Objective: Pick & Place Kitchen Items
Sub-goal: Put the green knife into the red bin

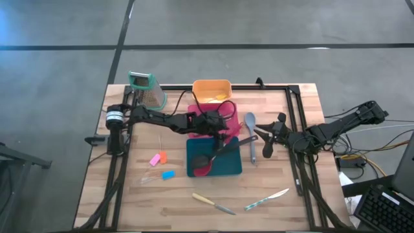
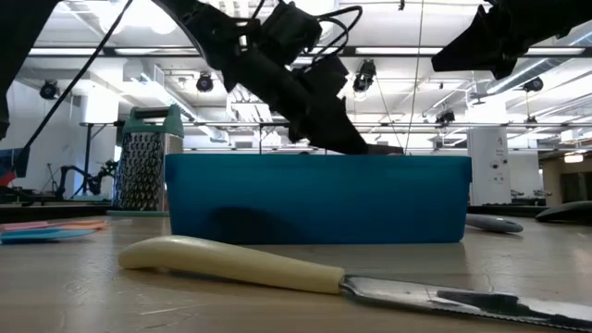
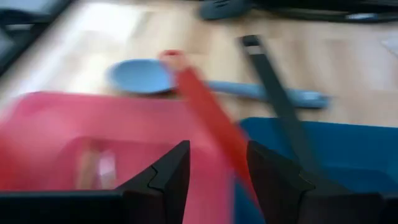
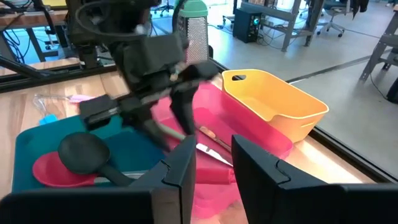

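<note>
Centrally, left arm stretched from the table's left edge across to the middle, left pincer (image 1: 223, 129) poised over the seam between pink tray (image 1: 208, 114) and teal tray (image 1: 223, 165). Fingers apart, red spoon's handle (image 3: 208, 115) running between them; cannot tell whether touching. Red spoon (image 1: 204, 169) and black spoon (image 1: 206, 157) lying with bowls inside teal tray, handles leaning out over its far rim. Right arm reaching in from the right edge, right pincer (image 1: 266, 137) held high near the grey spoon (image 1: 250, 134), fingers parted, nothing between them. Grey spoon flat on the table just right of the trays. Two knives (image 1: 213, 204) near the front edge. Small pink, orange and blue pieces (image 1: 160, 165) left of teal tray.
</note>
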`<control>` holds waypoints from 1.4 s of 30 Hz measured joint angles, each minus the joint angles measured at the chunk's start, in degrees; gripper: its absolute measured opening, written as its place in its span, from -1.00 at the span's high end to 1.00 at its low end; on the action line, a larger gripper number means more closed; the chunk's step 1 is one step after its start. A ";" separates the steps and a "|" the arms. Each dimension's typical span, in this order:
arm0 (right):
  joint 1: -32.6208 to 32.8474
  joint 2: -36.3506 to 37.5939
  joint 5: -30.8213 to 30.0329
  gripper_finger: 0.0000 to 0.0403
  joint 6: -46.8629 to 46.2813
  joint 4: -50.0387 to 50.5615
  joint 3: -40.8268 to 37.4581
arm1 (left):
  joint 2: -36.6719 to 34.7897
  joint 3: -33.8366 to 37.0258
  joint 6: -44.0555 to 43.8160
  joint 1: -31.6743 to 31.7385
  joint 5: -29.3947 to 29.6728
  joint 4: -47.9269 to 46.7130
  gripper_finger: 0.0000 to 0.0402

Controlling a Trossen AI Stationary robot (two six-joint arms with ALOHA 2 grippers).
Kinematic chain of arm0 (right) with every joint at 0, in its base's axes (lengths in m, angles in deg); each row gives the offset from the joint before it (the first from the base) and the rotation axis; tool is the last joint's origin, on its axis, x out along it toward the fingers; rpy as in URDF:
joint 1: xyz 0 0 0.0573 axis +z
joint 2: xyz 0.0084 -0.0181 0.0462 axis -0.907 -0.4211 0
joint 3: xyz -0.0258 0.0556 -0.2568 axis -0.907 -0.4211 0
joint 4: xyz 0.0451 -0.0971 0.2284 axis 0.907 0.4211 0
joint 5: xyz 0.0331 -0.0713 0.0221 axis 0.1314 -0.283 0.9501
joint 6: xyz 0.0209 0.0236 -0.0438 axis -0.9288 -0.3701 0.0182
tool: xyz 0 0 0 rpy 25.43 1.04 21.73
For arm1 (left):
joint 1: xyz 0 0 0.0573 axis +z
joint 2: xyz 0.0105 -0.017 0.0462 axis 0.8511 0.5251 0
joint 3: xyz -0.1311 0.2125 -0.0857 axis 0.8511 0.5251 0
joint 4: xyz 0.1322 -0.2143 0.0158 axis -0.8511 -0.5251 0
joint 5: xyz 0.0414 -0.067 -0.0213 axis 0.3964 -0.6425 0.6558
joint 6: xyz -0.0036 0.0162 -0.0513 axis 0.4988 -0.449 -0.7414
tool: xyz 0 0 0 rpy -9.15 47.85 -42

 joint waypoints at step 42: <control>7.64 -29.20 37.02 0.86 14.90 10.33 21.90 | -36.95 7.90 -0.13 -33.68 34.08 -26.32 0.19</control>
